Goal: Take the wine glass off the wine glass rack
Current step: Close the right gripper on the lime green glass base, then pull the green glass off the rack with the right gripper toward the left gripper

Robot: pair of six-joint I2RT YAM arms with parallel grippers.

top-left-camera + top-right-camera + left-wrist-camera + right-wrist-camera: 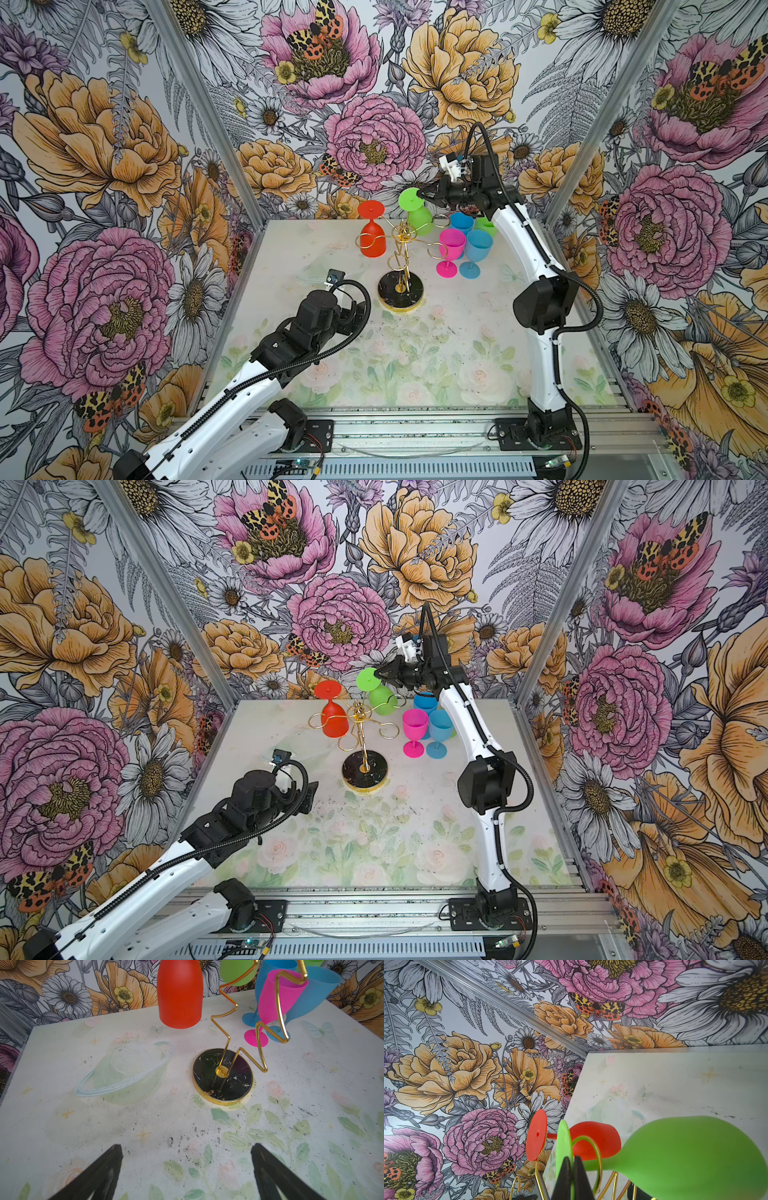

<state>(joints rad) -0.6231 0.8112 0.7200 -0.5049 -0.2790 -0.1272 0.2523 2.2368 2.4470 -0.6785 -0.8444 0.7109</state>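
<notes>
Right claw grips green wine glass foot, red glass beside; left claw released.

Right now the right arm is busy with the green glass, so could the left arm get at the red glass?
Probably yes: the open left gripper faces the red glass; nothing stands between them, though it hangs higher.

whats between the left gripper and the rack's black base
Only bare tabletop between the left gripper and the black base, shown in the left wrist view.
</notes>
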